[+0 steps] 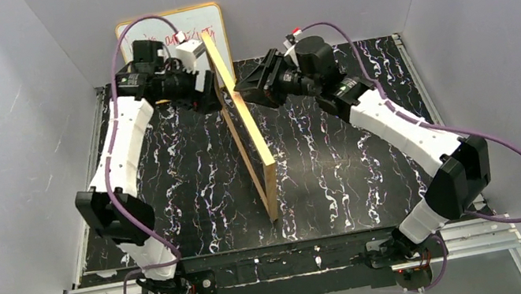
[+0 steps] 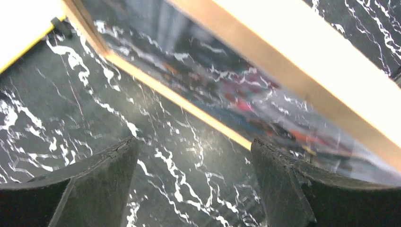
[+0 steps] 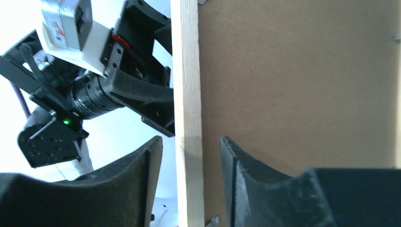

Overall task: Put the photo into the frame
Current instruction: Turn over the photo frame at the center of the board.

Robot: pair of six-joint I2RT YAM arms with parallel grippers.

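We see the frame (image 1: 246, 129) standing on its edge in the middle of the table (image 1: 342, 173), our right gripper (image 3: 189, 151) loose around its wooden side with a gap by each finger, and our left gripper (image 2: 194, 142) wide open by the glass, where blurry colours may be the photo (image 2: 265, 101).

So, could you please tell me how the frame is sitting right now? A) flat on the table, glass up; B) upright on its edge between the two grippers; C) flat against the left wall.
B: the frame stands on edge on the table, with the left gripper open on its glass side and the right gripper straddling its wooden rail from the brown back side.
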